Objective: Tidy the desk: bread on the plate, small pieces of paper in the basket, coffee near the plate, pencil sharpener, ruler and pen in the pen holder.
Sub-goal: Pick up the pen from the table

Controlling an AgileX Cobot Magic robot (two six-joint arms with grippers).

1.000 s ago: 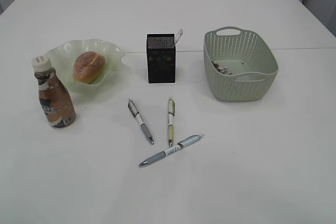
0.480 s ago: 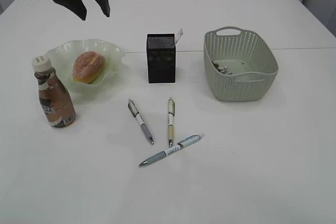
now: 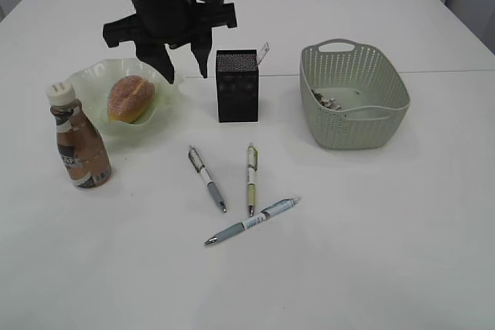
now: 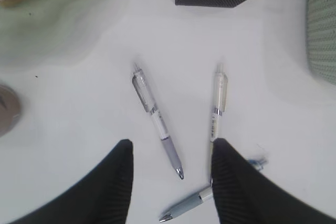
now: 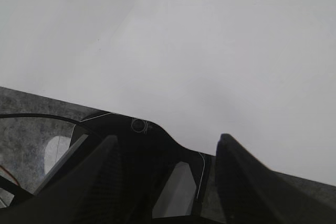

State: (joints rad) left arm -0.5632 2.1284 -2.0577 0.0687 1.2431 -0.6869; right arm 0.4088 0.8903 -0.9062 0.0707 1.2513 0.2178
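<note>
White desk (image 3: pixel 371 229): left gripper (image 3: pixel 184 67) hangs with jaws apart and empty, between plate (image 3: pixel 166 83) and pen holder (image 3: pixel 237 85). Three pens lie loose below it, the nearest pen (image 3: pixel 207 178) in front of the holder. Right gripper (image 5: pixel 167 156) open, empty, at the desk edge.

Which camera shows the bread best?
The exterior view: the bread shows whole, lying on the plate. The left wrist view catches only its edge in the top-left corner. The right wrist view doesn't show it.
</note>
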